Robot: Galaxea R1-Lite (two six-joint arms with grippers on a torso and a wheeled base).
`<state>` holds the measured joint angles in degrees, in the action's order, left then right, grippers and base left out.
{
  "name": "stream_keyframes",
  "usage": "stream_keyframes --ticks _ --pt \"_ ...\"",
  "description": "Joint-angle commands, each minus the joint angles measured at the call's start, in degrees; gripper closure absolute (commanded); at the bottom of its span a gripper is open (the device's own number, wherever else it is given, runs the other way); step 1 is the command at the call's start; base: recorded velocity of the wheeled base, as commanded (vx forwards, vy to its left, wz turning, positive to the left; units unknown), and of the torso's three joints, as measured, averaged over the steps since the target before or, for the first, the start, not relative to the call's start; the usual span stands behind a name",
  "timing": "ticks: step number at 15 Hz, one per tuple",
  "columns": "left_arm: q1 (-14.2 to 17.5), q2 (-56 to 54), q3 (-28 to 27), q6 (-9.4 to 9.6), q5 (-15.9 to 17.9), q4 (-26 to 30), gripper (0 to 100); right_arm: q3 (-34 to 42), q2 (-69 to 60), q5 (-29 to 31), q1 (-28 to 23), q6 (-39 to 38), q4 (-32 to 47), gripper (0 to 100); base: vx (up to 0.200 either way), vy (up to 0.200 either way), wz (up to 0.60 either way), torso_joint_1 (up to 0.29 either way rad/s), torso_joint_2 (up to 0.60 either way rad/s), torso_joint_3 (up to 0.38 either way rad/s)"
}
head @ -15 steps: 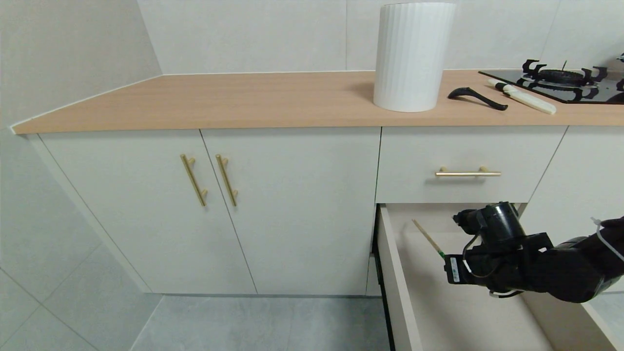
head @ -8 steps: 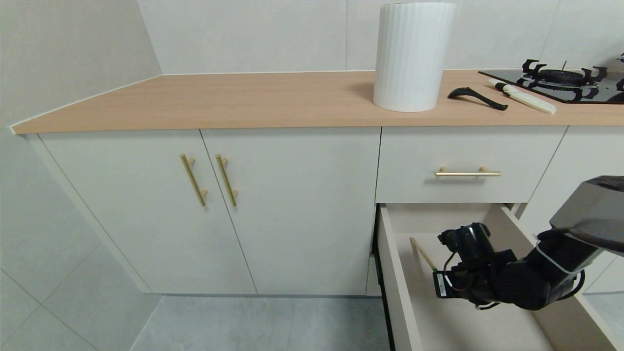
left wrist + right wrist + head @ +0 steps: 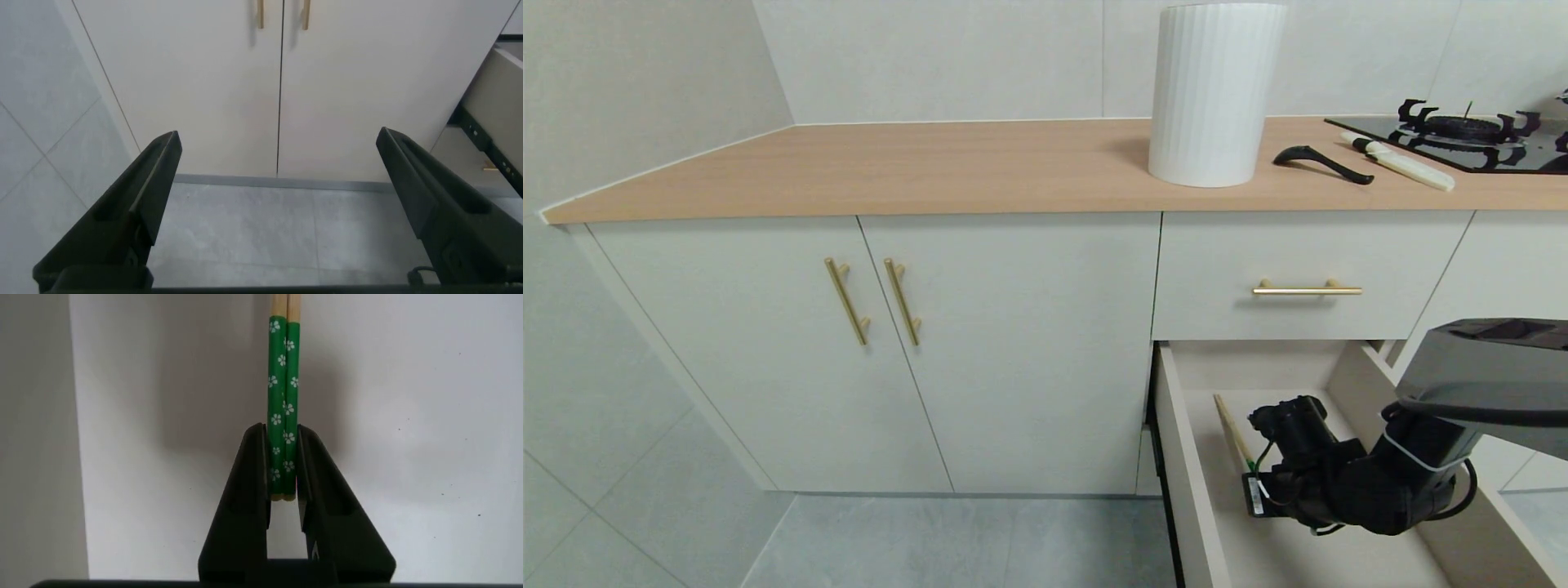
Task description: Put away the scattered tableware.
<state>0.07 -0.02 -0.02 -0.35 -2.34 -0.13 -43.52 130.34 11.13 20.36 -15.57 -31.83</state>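
Down inside the open drawer [image 3: 1188, 457], 2 chopsticks [image 3: 283, 376] are held side by side by the right gripper [image 3: 283, 437]. Its 2 fingers are pressed tight on the green ends, with almost no gap left. The chopsticks are kept close to the drawer's left wall, with the bare wood tips pointed to the back. Whether the drawer's bottom is touched by them cannot be told. The left gripper [image 3: 276, 139] is spread wide and nothing is held in it. It is hung low over the floor [image 3: 245, 229], in front of the cupboard.

On the counter [image 3: 931, 167], 3 loose things are counted: 1 tall white jar [image 3: 1213, 94], 1 black spoon [image 3: 1323, 162] just beside it, and 1 white knife [image 3: 1401, 162] near the spoon. 1 black stove [image 3: 1462, 135] is set at the far right. Under the counter, 2 cupboard doors [image 3: 768, 351] are shut, each with 1 gold handle [image 3: 847, 300]. 1 more drawer [image 3: 1307, 253] is shut above the open drawer. The walls are covered in pale tiles and the floor in grey tiles.

From the right wrist camera, small white flowers are seen on the green ends. From the head camera, the long plain wood part is seen. From the left wrist camera, the ends of the 2 gold handles and the side of the open drawer are seen.
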Motion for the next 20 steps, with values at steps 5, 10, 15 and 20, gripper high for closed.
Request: stream_keyframes --ticks 5,10,15,20 --pt "0.01 0.02 0.02 0.00 -0.03 -0.04 0 0.01 0.26 -0.06 0.03 -0.08 0.01 0 0.000 0.000 0.00 0.000 0.00 0.000" --pt "0.01 0.02 0.02 0.00 -0.03 -0.04 0 1.16 -4.13 -0.41 -0.06 -0.25 0.10 0 0.000 0.000 0.00 0.000 0.00 0.000" --pt "0.01 0.02 0.02 0.00 -0.03 -0.04 0 1.60 -21.36 -0.93 -2.87 -0.17 6.34 0 0.000 0.000 0.00 0.000 0.00 0.000" --pt "0.01 0.02 0.02 0.00 -0.03 -0.04 0 -7.28 -41.92 -11.83 -14.38 5.20 33.24 0 0.000 0.000 0.00 0.000 0.00 0.000"
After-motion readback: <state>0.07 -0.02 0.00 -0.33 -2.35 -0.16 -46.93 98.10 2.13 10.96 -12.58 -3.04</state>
